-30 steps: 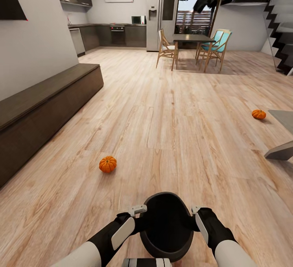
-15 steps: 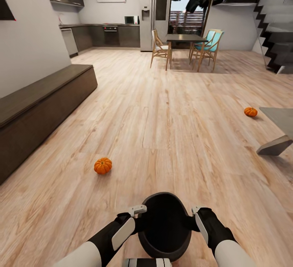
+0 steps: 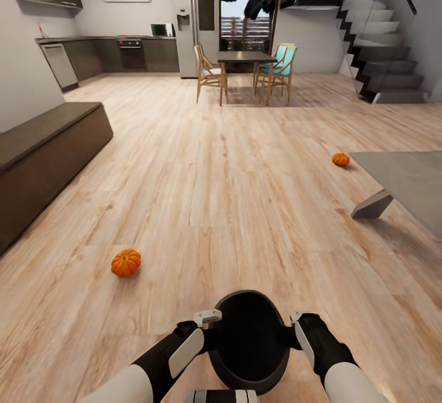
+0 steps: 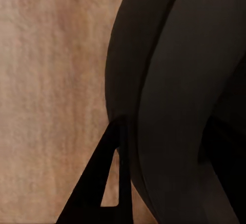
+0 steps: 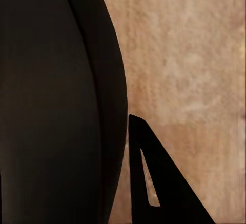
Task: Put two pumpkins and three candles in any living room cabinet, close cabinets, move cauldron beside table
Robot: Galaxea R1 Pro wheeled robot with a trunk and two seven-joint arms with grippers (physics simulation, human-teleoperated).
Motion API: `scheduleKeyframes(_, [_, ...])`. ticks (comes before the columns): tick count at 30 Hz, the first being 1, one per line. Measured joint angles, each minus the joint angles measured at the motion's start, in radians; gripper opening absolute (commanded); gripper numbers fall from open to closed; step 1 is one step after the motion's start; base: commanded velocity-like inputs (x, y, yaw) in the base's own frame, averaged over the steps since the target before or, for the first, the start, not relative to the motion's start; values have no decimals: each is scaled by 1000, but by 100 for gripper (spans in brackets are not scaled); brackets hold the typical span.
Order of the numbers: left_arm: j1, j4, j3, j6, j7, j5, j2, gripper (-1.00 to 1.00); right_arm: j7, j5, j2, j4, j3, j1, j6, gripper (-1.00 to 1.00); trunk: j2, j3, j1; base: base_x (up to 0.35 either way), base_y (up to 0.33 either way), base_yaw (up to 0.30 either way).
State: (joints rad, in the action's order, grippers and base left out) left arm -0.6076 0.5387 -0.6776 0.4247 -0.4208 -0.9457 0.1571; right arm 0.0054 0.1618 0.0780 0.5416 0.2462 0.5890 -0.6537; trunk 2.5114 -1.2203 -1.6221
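The robot holds the black cauldron (image 3: 248, 341) in front of its body, above the wood floor (image 3: 233, 194). The left hand (image 3: 205, 317) is clamped on one side of the rim and the right hand (image 3: 296, 317) is clamped on the other side. One orange pumpkin (image 3: 126, 262) sits on the floor near the robot, on its left. The other pumpkin (image 3: 341, 159) sits farther off on the floor, just beside the grey table (image 3: 405, 185). The long dark cabinet (image 3: 43, 157) stands by the left wall and looks closed. I think little is done so far. The cauldron must go down next to the table. Both pumpkins must go in the cabinet, and so must the candles.
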Motion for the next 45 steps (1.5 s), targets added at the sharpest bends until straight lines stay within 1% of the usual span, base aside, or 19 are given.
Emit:
scheduleKeyframes(21, [0, 1, 1, -1, -4, 1, 2, -100, 0, -6, -2, 1, -2, 0, 0, -100, 0, 0, 0, 217, -256, -286])
scheduleKeyframes(41, [0, 1, 4, 0, 0, 6, 2, -100, 0, -8, -2, 2, -4, 1, -1, -100, 0, 0, 0, 219, -257, -21])
scheduleKeyframes(45, [0, 1, 4, 0, 0, 5, 2, -100, 0, -7, -2, 2, -3, 1, -1, -100, 0, 0, 0, 237, -230, -149])
